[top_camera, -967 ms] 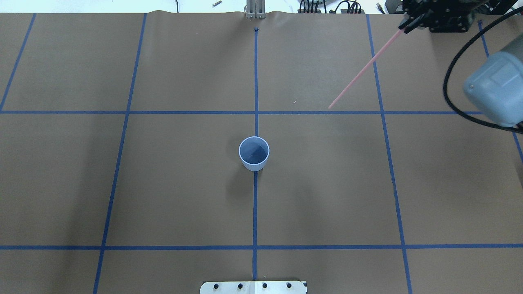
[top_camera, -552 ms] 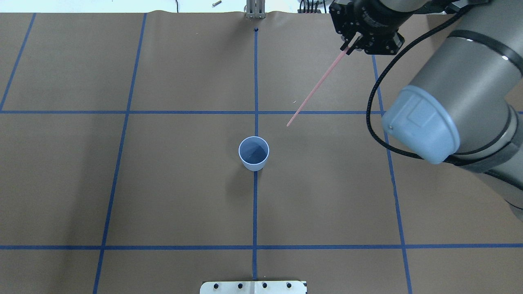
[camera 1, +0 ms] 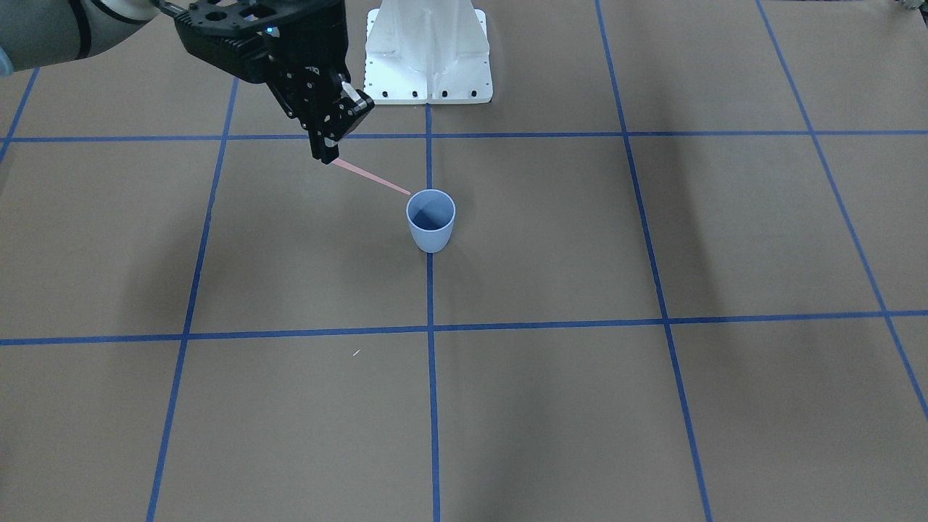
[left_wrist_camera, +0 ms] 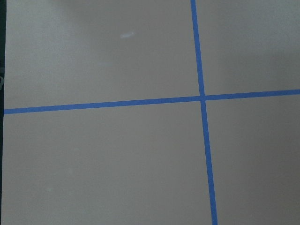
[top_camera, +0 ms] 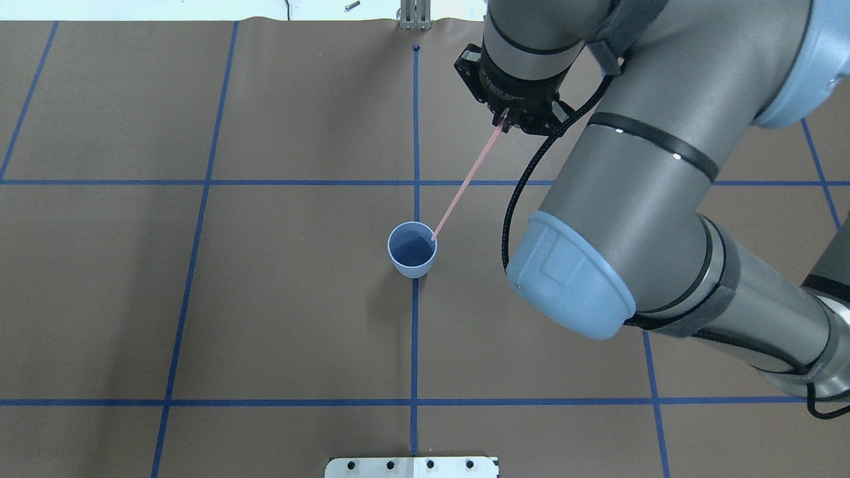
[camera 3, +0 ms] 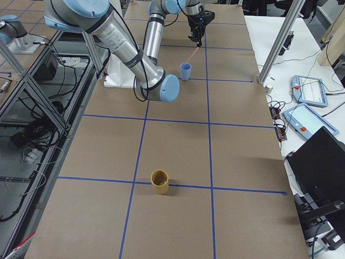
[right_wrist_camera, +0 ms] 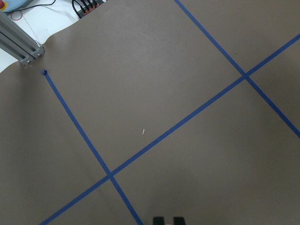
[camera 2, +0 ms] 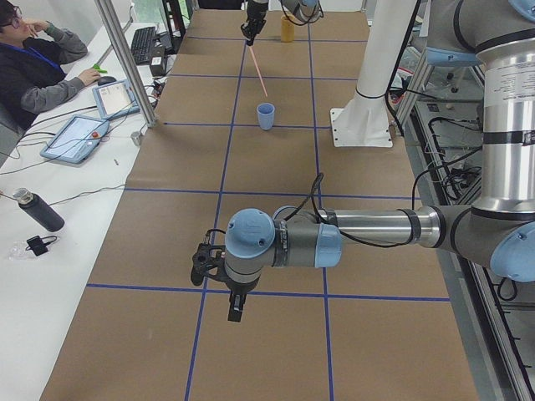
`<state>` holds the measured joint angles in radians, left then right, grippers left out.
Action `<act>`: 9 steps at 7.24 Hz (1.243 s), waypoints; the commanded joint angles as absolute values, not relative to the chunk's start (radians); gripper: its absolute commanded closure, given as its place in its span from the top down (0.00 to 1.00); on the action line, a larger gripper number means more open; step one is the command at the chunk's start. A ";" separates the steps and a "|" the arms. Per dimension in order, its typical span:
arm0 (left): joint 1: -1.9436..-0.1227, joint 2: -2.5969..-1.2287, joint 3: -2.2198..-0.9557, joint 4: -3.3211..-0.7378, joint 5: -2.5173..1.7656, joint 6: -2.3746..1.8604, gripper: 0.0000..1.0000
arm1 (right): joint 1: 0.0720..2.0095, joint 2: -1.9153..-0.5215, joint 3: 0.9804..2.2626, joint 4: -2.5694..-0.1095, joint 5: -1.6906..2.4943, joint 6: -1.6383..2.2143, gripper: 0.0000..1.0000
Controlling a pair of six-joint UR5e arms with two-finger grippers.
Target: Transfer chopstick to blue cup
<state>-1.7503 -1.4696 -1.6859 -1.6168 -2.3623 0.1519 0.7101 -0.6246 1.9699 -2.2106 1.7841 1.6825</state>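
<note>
Nearer now, chopstick [top_camera: 466, 183] aslant below right gripper [top_camera: 506, 125], tip at blue cup [top_camera: 412, 267] rim.

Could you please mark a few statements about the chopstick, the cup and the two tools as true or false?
1. The right tool grips the chopstick by its upper end. True.
2. The chopstick sits fully inside the cup. False: it hangs tilted in the air, with only its lower tip at the cup's rim.
3. The cup stands upright on a tape line. True.
4. The left tool hangs over the cup. False: it is over the table, far from the cup.
</note>
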 commanded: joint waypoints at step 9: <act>-1.750 -1.470 -1.678 -1.617 -2.362 0.152 0.98 | 0.532 -0.630 1.772 -2.059 1.632 1.730 0.00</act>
<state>-1.7503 -1.4696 -1.6787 -1.6168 -2.3623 0.1519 0.5507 -0.6061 1.7794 -2.0874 1.6461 1.7314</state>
